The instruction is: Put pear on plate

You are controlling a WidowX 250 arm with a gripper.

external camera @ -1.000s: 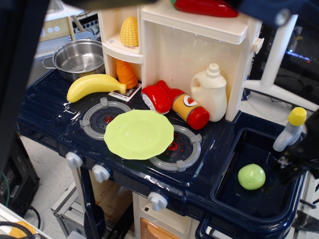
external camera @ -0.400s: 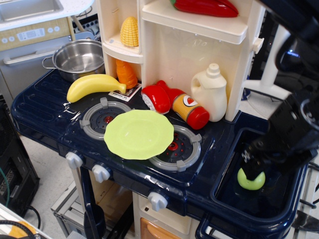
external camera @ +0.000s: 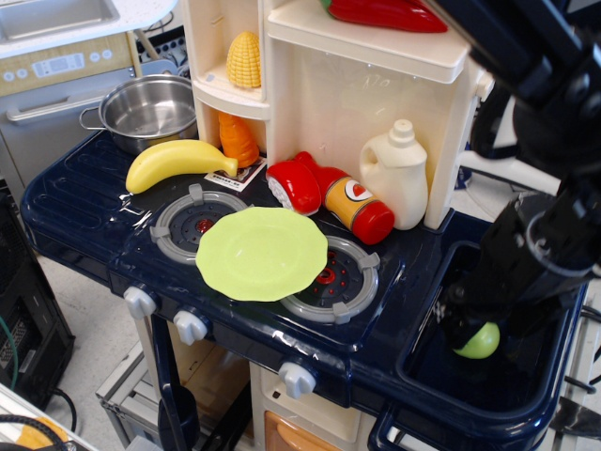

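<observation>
The pear (external camera: 483,342) is a small light-green fruit lying in the dark blue sink (external camera: 441,393) at the right of the toy kitchen. Only its lower part shows. My gripper (external camera: 467,331) hangs on the black arm and reaches down into the sink right over the pear, covering its top. The fingers are dark against the sink, so I cannot tell whether they grip the pear. The lime-green plate (external camera: 262,254) lies flat across the two stove burners, left of the sink, and nothing is on it.
A steel pot (external camera: 150,111) and a yellow banana (external camera: 178,160) are at the back left. Red bottles (external camera: 296,185) and a white jug (external camera: 398,178) stand behind the plate. Corn (external camera: 244,59) and a carrot (external camera: 238,139) sit on the shelves.
My arm has come in from the right and lowered into the sink onto the pear. The pear was fully visible a second ago and is now half covered.
</observation>
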